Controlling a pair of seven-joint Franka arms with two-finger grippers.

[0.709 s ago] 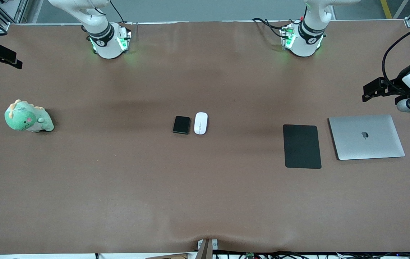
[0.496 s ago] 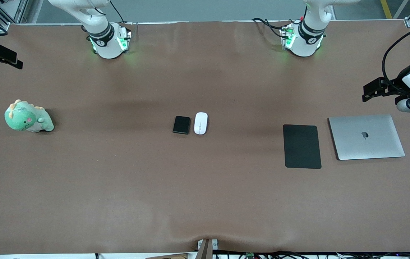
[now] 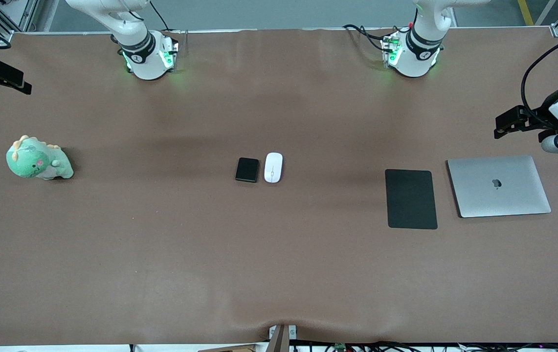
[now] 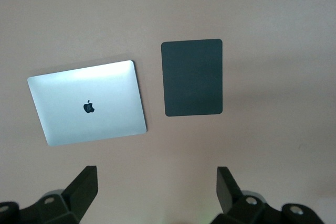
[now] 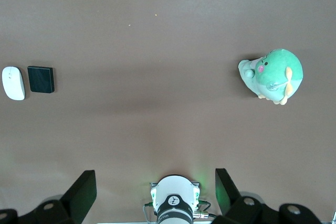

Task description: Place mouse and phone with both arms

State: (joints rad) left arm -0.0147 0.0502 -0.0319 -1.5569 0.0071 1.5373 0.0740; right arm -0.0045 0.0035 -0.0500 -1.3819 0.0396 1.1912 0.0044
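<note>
The white oval mouse (image 3: 273, 167) and the small black phone (image 3: 247, 169) lie side by side at the table's middle, the phone toward the right arm's end. The right wrist view also shows the mouse (image 5: 13, 83) and the phone (image 5: 41, 79). My left gripper (image 4: 157, 174) hangs open and empty high over the table by the laptop, seen as a dark hand (image 3: 500, 126) at the left arm's end. My right gripper (image 5: 156, 176) is open and empty too, high at the table's side edge, a dark hand (image 3: 24, 84) at the right arm's end.
A large flat black mouse pad (image 3: 411, 198) and a closed silver laptop (image 3: 499, 186) lie toward the left arm's end. A green plush dinosaur (image 3: 38, 159) sits toward the right arm's end. The arm bases (image 3: 146, 54) (image 3: 411, 54) stand farthest from the front camera.
Both hands have drifted only a hair; the mouse, the phone and everything else on the table lie where they were.
</note>
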